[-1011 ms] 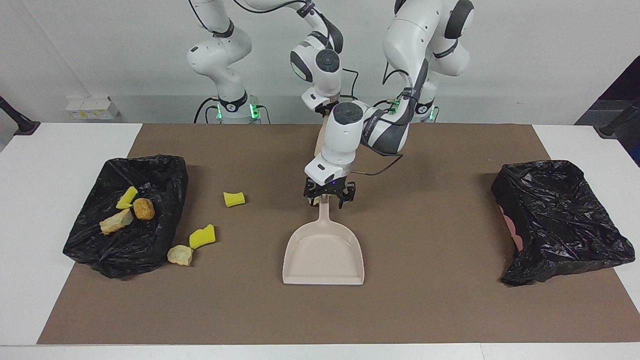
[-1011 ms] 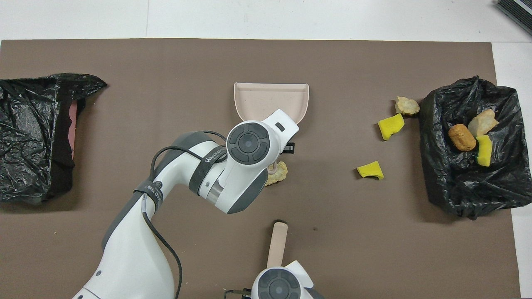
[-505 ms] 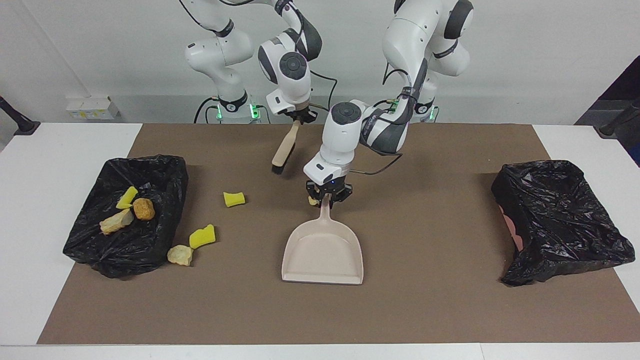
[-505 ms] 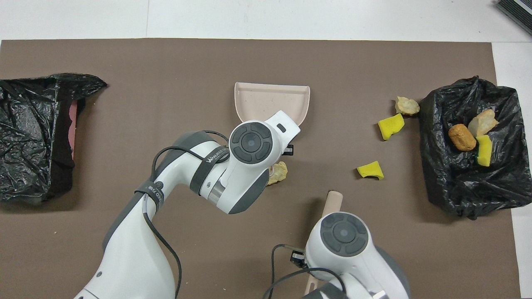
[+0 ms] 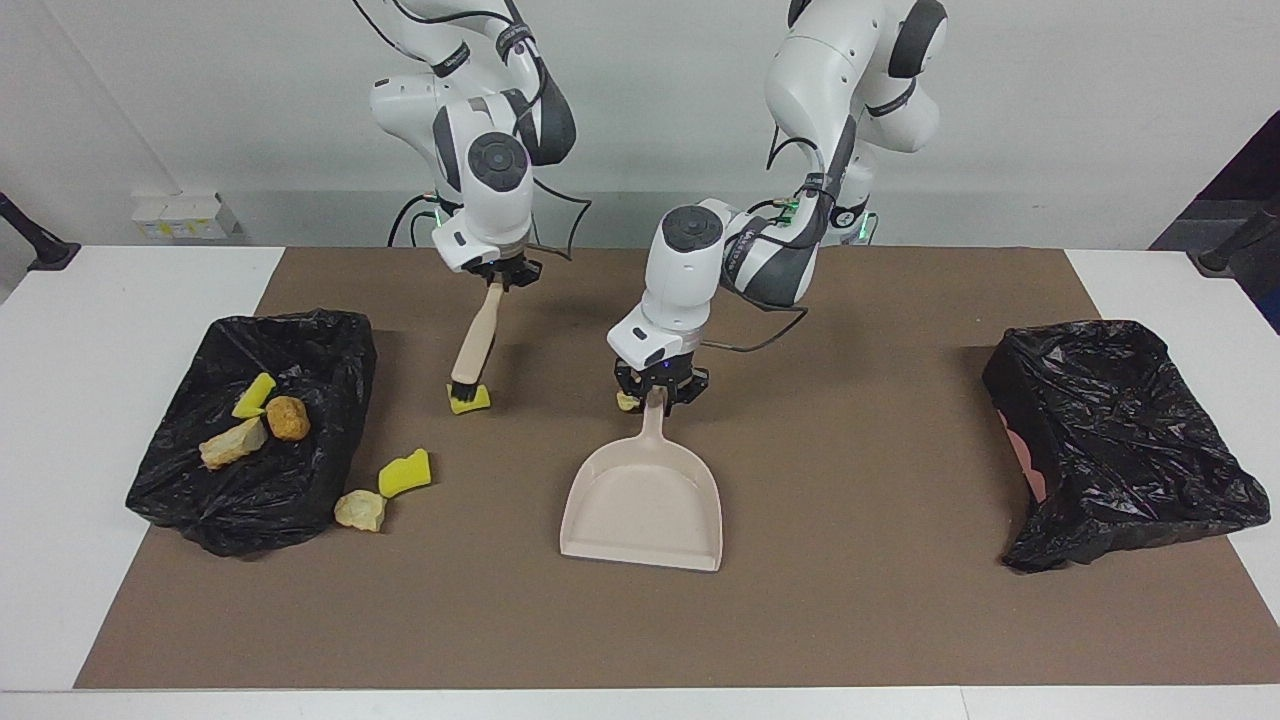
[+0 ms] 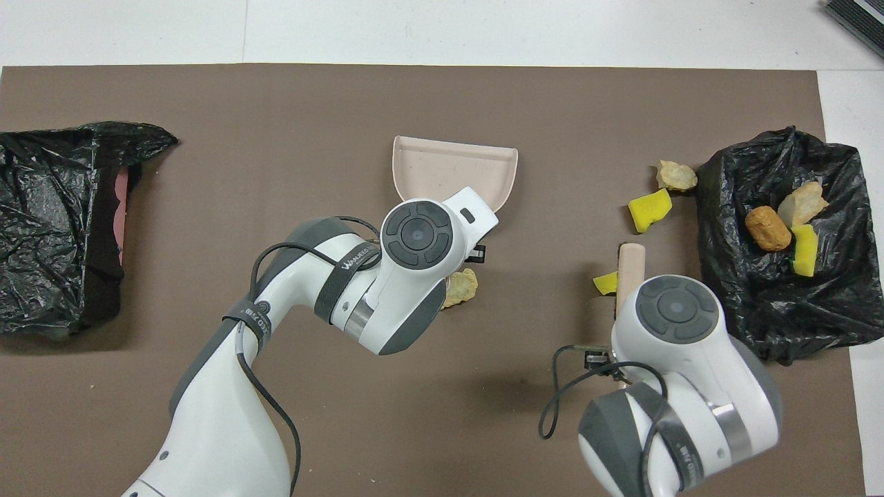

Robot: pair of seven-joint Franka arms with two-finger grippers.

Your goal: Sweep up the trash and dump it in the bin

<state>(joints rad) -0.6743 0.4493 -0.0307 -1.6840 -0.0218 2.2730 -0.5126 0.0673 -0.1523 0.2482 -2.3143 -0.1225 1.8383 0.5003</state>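
Observation:
My left gripper (image 5: 659,388) is partly open around the handle of the beige dustpan (image 5: 643,505), which lies flat mid-table (image 6: 452,164). A tan chunk (image 5: 627,402) lies beside that handle (image 6: 461,288). My right gripper (image 5: 497,275) is shut on the beige-handled brush (image 5: 472,345), tilted, its bristles at a yellow sponge piece (image 5: 470,400). In the overhead view the brush (image 6: 630,266) partly covers that piece (image 6: 606,283). Another yellow piece (image 5: 405,472) and a tan chunk (image 5: 360,510) lie on the mat beside the black bin (image 5: 200,490). Three scraps (image 5: 265,420) lie in that bin.
A second black bag-lined bin (image 5: 1120,440) sits at the left arm's end of the table (image 6: 55,221). The brown mat (image 5: 880,600) covers the table's middle; its white edges show at both ends.
My right arm has swung the brush from the middle toward the right arm's end and brought its bristles to the yellow piece. The dustpan has shifted slightly in the left gripper.

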